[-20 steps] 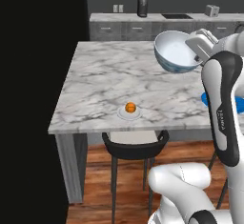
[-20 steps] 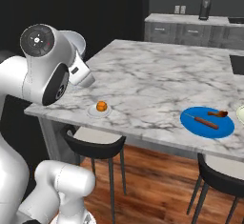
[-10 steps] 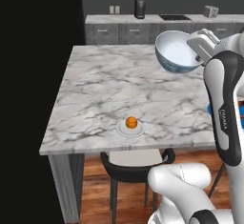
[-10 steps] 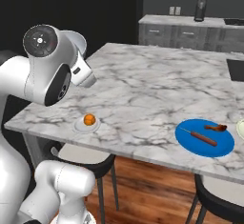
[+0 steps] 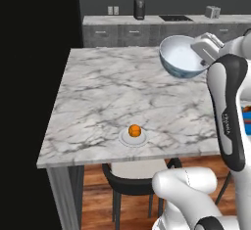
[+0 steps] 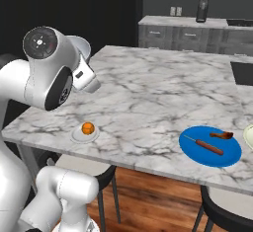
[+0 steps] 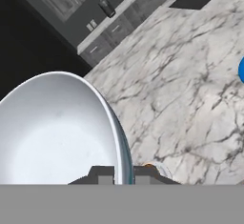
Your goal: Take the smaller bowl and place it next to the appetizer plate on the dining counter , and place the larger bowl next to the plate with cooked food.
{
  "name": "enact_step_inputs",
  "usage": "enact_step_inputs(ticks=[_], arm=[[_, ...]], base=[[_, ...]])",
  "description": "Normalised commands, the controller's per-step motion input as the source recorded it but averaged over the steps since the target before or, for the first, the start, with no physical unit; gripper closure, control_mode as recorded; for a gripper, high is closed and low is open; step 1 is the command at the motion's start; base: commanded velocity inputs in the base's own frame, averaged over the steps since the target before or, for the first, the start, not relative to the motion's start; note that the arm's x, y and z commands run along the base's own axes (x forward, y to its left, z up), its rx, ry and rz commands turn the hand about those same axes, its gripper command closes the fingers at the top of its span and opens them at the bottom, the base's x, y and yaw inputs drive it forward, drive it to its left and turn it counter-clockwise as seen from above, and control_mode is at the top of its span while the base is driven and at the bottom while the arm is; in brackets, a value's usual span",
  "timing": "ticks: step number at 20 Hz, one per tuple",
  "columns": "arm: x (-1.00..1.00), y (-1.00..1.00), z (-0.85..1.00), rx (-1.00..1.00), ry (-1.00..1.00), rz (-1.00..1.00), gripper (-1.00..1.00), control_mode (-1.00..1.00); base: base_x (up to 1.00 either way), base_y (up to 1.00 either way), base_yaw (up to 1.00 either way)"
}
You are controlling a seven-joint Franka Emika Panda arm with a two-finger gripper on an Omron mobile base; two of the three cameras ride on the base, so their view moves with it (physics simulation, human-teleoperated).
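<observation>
Near edge of the dining counter: the appetizer plate, small and white, one orange ball on it, sits just inside the front overhang. Dark stool tucked under the counter below it. Right base view also has the appetizer plate near the front edge, and well to its right the plate with cooked food, bright blue, brown strips on top, also near the front edge. The two plates are well apart. A pale rim of another dish shows at the right border just beyond the blue plate, too cropped to say more.

Above the counter, held in the air: the smaller bowl, white inside, blue-patterned outside, tilted a little, mouth facing up and toward the camera in the left base view. Gripper is clamped on the bowl's rim, one fingertip on each side of the wall; hand view shows the bowl white interior large at left, marble and the appetizer plate edge to the right of it. Bowl is clear of the counter, not touching anything else.

Far: black inset sink at the counter's right. Behind, grey drawer cabinets with a dark canister on top.
</observation>
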Motion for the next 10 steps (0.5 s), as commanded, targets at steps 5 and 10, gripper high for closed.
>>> enact_step_inputs(ticks=[5,10], arm=[[0.00,0.00,-0.51,-0.09,0.11,-0.04,1.00,-1.00],[0.00,-0.14,-0.55,-0.06,0.11,-0.01,1.00,-1.00]], base=[[0.00,0.00,0.00],[0.00,0.00,0.00]])
